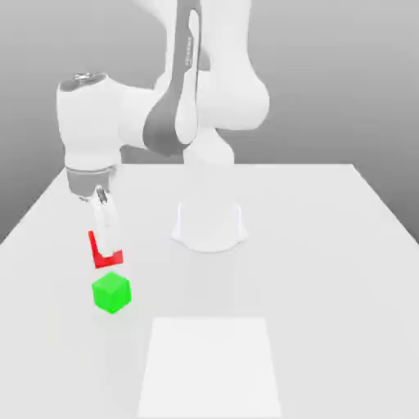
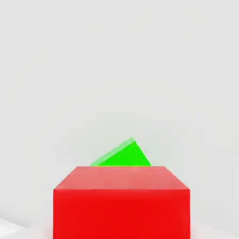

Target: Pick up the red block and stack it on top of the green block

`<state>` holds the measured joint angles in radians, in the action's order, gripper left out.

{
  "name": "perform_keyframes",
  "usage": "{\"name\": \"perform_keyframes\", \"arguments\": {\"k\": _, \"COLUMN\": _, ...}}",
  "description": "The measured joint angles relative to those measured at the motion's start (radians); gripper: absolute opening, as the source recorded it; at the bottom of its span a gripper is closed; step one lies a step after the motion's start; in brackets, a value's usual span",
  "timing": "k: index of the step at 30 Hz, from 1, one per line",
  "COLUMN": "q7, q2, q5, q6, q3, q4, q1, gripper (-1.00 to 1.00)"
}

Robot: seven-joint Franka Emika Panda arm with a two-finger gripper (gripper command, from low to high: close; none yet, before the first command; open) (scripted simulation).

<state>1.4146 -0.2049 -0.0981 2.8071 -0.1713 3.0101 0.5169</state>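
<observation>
Red block gripped, green block waiting close by

Nearest in the exterior view, a pale square patch (image 1: 210, 368) marks the table (image 1: 327, 278); it seems to play no part in the stacking. Beyond it, towards the exterior view's left, the green block (image 1: 112, 292) sits on the table with its top face bare. That suits its job as the base: nothing needs clearing before another block is set on it. It stands cornerwise to that camera, and in the hand view its edges run at a slant to those of the red block, so a small turn of the wrist may help the faces line up.

Just past the green block is the red block (image 1: 109, 262), apart from it and not stacked. Whether it bears on the table or hangs slightly above it, I cannot tell. It is probably held from above so that its underside is left free to land on the green one. The next move likely calls for a clear lift before going across, since a low path could knock the green block.

The gripper (image 1: 108, 250) points down over the red block, its fingers closed against opposite sides, with no more opening than the block's width. The red block is all it has hold of; the green block is untouched. Farther back stands the arm's base (image 1: 210, 227).
</observation>
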Motion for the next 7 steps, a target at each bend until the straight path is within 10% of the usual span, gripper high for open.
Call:
{"name": "perform_keyframes", "arguments": {"k": 4, "q7": -0.033, "q2": 0.144, "q5": 0.052, "q6": 0.14, "q3": -0.007, "q4": -0.004, "q1": -0.021, "gripper": -1.0}}
{"name": "perform_keyframes", "arguments": {"k": 5, "q7": -0.041, "q2": 0.165, "q5": 0.063, "q6": 0.16, "q3": -0.007, "q4": -0.005, "q1": -0.025, "gripper": 1.0}}
{"name": "perform_keyframes", "arguments": {"k": 7, "q7": -0.041, "q2": 0.165, "q5": 0.063, "q6": 0.16, "q3": -0.007, "q4": -0.005, "q1": -0.024, "gripper": 1.0}}
